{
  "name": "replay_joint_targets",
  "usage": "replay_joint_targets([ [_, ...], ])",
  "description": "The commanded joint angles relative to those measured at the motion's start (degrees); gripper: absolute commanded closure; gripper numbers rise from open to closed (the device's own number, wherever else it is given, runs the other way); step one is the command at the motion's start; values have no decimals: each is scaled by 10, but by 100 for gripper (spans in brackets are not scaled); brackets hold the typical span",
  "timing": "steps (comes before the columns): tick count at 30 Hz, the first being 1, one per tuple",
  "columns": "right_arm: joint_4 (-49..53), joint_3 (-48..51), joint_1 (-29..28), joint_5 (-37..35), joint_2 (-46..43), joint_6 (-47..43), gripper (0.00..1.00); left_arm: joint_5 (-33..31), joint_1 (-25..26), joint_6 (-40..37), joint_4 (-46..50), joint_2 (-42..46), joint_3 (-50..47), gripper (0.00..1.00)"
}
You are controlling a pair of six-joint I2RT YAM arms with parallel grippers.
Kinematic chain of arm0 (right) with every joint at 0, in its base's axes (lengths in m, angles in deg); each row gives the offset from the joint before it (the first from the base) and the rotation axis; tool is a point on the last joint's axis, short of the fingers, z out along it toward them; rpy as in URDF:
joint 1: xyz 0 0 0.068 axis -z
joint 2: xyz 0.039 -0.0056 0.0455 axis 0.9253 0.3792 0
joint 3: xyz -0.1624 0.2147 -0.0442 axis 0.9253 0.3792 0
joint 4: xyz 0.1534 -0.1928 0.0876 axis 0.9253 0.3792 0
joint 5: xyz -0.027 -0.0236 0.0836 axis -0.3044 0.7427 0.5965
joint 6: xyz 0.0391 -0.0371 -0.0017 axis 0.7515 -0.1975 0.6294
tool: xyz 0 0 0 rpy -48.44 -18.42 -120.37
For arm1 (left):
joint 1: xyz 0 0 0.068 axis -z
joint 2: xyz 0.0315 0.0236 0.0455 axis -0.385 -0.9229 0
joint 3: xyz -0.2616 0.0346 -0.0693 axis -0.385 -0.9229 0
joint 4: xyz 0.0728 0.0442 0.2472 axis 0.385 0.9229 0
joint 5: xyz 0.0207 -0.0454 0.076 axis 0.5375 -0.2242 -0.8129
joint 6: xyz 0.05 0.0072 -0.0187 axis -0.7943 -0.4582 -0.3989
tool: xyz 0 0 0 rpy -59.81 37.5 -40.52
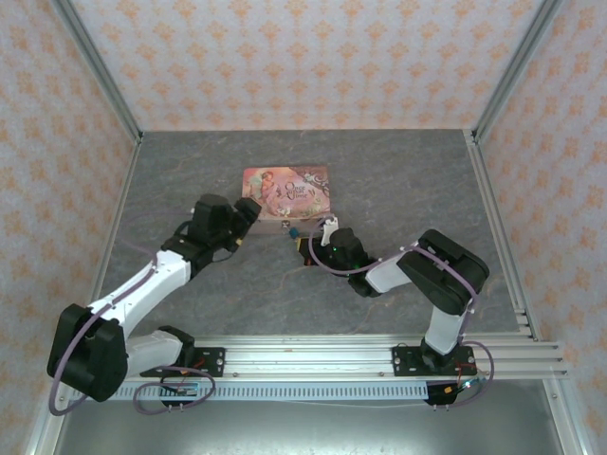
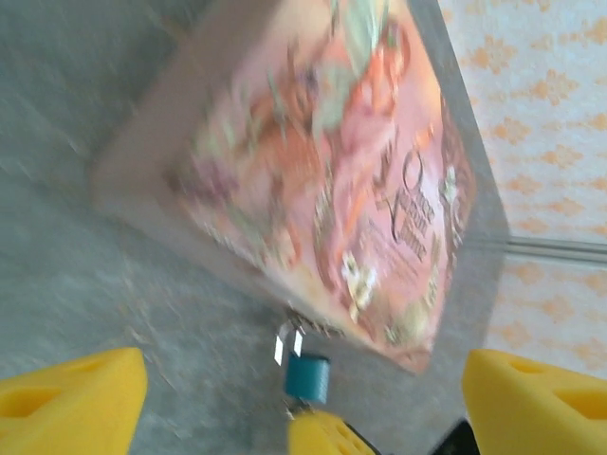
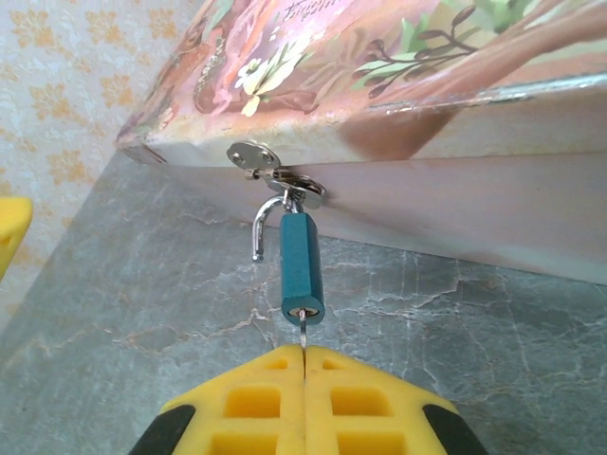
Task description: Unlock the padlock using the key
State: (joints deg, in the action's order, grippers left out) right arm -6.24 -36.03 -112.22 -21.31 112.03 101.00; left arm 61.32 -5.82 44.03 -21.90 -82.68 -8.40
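Padlock (image 3: pixel 302 270) hangs off the hasp (image 3: pixel 254 157) on the front wall of the tin (image 3: pixel 379 57), w/ one shackle (image 3: pixel 266 223) leg out of the body. Your R gripper (image 3: pixel 303 358) is pinched tight on the key (image 3: pixel 302 332), blade in the keyhole, just below the tin. L gripper (image 1: pixel 247 216) is spread wide by the tin's near-left corner.
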Motion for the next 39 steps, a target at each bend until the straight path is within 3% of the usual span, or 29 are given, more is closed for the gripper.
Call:
replay_joint_targets([
  [1,-43,5,4,9,7,56,100,22,-44,-119,74,-22,59,10],
  [4,-36,-1,5,18,18,63,100,65,-72,-174,73,-86,104,8],
  [9,-31,-8,20,52,38,81,100,72,-84,-215,40,-173,140,8],
  [18,9,21,47,58,-8,59,61,118,-84,-213,-28,-278,164,13],
  [24,-1,19,90,155,-29,44,45,126,-79,-208,-46,-279,132,22],
  [29,-40,3,91,163,-5,40,33,117,-59,-198,-52,-260,90,28],
  [39,-30,-64,162,214,26,9,31,80,-38,-174,-41,-182,0,31],
])
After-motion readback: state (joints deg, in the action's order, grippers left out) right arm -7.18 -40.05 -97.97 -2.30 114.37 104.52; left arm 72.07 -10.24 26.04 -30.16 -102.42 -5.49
